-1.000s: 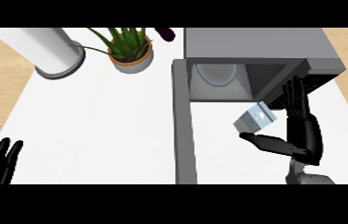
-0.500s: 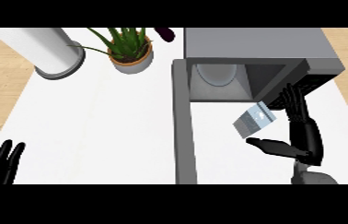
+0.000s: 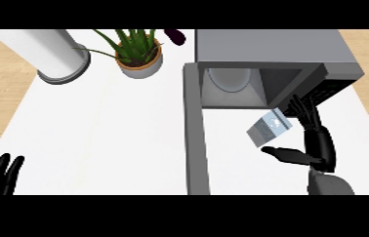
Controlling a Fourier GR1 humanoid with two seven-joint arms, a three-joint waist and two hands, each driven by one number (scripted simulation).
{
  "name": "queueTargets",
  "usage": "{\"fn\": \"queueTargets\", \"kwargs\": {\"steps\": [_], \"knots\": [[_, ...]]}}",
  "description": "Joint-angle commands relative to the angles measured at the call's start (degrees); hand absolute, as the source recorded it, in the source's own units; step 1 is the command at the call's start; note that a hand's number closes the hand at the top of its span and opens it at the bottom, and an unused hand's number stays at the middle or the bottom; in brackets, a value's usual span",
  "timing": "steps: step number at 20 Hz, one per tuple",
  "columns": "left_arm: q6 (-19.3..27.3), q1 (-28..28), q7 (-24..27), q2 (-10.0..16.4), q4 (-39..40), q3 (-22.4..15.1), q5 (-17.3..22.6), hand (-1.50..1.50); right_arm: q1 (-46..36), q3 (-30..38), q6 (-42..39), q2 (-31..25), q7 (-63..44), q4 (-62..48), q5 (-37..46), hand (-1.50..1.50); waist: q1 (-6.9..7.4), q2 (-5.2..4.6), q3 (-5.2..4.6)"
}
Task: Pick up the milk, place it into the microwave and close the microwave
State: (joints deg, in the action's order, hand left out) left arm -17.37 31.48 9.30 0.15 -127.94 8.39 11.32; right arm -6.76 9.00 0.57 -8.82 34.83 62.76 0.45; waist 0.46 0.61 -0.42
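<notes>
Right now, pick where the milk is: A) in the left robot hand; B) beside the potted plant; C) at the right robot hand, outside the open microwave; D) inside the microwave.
C: the milk sits tilted against the right robot hand, short of the microwave opening.

Slim black right hand [image 3: 317, 142], rounded grey forearm [image 3: 330, 185], black left hand [image 3: 9, 173]

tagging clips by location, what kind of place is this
Most likely a kitchen: an open microwave stands on a white counter, the right hand is open around a milk carton at its mouth, and a plant sits at the back.
</notes>
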Motion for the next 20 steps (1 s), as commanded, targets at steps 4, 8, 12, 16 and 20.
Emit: {"fn": "queueTargets", "kwargs": {"steps": [4, 8, 12, 16, 20], "knots": [[-2.40, -0.35, 0.29, 1.86, 1.55, 4.46, 4.17, -1.50, -1.85, -0.18, -0.16, 0.32, -0.29, -7.11, 0.88, -1.50, 0.12, -0.57, 0.40], [-1.55, -0.20, 0.40, 1.34, 1.46, 2.29, 1.47, -1.50, -5.85, 1.74, -3.34, -1.61, 4.67, -17.45, 0.33, -1.50, 0.79, -0.82, 0.48], [0.65, -0.52, 0.64, -0.12, 1.05, -1.29, -1.61, -1.50, -8.42, 2.72, -6.47, -2.95, 5.97, -21.82, -0.77, -1.50, 0.91, -0.94, 0.51], [-1.86, 0.28, 0.78, 0.42, 1.60, 1.64, 1.64, -1.50, -10.08, 3.52, -9.56, -3.10, 7.04, -25.77, -2.24, -1.50, 0.90, -0.84, 0.49], [-0.32, -3.30, -1.19, 0.39, 2.70, 1.51, 0.79, -1.50, -10.71, 4.22, -6.87, -1.72, 14.74, -31.98, -0.81, -1.50, 0.67, -0.94, 0.52]]}}
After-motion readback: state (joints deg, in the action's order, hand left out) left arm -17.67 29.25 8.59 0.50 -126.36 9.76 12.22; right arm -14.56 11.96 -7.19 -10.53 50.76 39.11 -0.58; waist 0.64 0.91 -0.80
